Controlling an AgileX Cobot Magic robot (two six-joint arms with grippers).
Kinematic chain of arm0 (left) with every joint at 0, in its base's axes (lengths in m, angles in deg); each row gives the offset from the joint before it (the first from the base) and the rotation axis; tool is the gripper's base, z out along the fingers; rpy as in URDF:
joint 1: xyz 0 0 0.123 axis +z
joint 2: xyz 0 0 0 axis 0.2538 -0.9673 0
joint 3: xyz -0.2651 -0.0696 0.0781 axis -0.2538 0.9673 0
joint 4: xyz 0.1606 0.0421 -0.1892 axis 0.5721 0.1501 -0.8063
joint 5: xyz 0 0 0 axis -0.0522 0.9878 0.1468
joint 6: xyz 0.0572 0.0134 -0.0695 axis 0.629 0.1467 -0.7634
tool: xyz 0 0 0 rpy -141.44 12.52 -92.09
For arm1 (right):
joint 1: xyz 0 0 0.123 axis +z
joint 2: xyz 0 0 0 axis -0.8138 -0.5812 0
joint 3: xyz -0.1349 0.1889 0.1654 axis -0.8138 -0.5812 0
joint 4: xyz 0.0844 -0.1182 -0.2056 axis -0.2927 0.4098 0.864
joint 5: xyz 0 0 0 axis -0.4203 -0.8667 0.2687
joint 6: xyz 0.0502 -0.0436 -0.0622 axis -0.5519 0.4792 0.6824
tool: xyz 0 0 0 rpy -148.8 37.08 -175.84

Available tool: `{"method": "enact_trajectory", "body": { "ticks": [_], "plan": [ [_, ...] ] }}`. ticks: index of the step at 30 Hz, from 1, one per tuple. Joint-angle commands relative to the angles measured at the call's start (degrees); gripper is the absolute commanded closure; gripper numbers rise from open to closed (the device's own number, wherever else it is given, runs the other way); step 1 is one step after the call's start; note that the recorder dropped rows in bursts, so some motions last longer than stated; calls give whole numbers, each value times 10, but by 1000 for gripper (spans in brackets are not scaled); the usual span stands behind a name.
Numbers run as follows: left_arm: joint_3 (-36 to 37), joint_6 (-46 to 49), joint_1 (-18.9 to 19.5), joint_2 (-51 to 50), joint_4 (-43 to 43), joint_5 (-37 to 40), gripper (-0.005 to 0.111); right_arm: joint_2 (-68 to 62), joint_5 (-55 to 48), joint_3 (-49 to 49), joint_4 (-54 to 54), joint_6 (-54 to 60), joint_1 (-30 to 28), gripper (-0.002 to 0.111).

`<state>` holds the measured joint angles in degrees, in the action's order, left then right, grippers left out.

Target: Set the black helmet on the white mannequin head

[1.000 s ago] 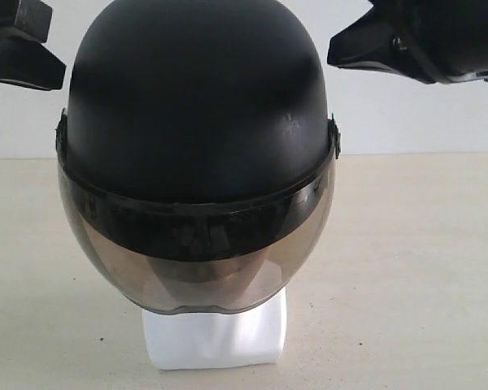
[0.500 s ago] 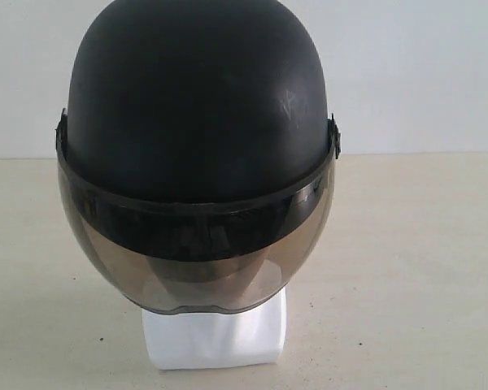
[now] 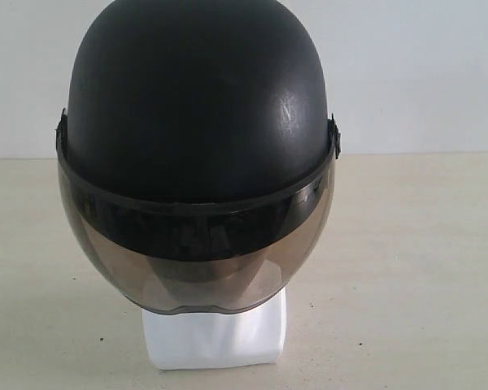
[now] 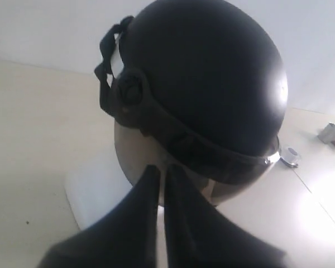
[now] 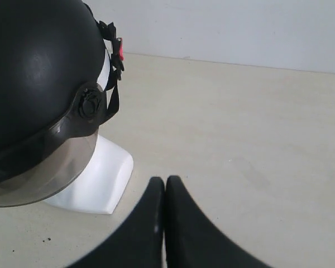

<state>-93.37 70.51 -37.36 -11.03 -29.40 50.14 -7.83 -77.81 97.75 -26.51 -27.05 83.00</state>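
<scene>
The black helmet sits on the white mannequin head, whose squarish base shows below the smoky visor; the face is a dim shape behind the visor. Neither gripper shows in the exterior view. In the left wrist view my left gripper is shut and empty, back from the helmet and above the base. In the right wrist view my right gripper is shut and empty over the table, beside the base and off to the side of the helmet.
A beige table runs back to a white wall. Two small metal pieces lie on the table beyond the helmet in the left wrist view.
One second ago both grippers hung at the exterior view's top corners beside the helmet. Both have since left that view. The helmet has stayed put.
</scene>
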Motion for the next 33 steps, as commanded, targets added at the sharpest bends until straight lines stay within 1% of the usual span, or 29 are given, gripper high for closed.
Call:
{"method": "enact_trajectory", "body": {
  "ticks": [1,10,11,12,14,16,17,18,20,23,25,26,28,31,33],
  "plan": [
    [19,-2,-2,33,-39,29,102,5,-1,-1,4,-5,0,109],
    [19,0,-2,48,-37,35,102,5,-1,-1,4,-5,0,109],
    [16,28,-2,48,-33,35,102,5,-1,-1,4,-5,0,109],
    [6,85,-2,50,-8,36,102,5,-1,-1,4,-5,0,109],
    [-13,110,-2,61,53,37,102,5,0,-1,4,-5,0,109],
    [-33,80,0,80,150,39,102,5,0,-1,4,-5,0,109],
    [-42,44,1,93,196,39,102,5,0,-1,4,-5,0,109],
    [-48,5,3,110,262,43,102,5,0,-1,4,-5,0,109],
    [-55,-68,19,178,341,56,102,5,0,-1,4,-5,0,109],
    [-48,-69,37,192,355,65,102,5,0,-1,3,-5,0,109],
    [-23,-69,44,192,361,18,102,6,7,0,-3,-5,0,109],
    [-5,-64,44,192,361,-23,102,6,9,0,-3,-5,0,109],
    [55,-63,44,192,372,-117,102,6,10,0,-3,-5,0,109],
    [160,-63,44,192,382,-237,102,6,10,0,-3,-5,0,109],
    [221,-72,44,192,382,-289,102,6,10,0,-3,-6,0,109]
  ]
}}
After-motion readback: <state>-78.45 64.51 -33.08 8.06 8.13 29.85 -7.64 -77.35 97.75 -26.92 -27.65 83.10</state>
